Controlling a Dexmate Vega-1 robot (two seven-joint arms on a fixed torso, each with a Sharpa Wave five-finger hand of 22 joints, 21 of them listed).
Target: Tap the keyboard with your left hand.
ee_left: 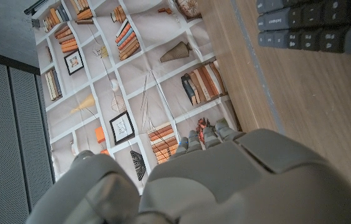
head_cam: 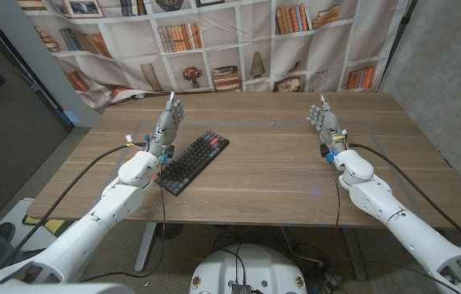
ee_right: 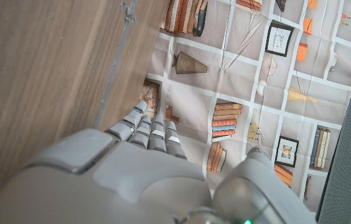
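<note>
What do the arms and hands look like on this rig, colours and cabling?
Both arms are glossy white, rounded shells in segments. A black cable runs along each, loose off the forearm. The left hand and right hand are grey-silver with segmented fingers, and small coloured wiring shows at the wrists. In the wrist views the palms are smooth grey plates.

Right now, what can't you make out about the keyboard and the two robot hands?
- Keyboard: key legends too small in the head view; the left wrist view's edge cuts off all but a few keys.
- Left robot hand: its own palm hides the back in the left wrist view.
- Right robot hand: likewise; back hidden in the right wrist view.
</note>
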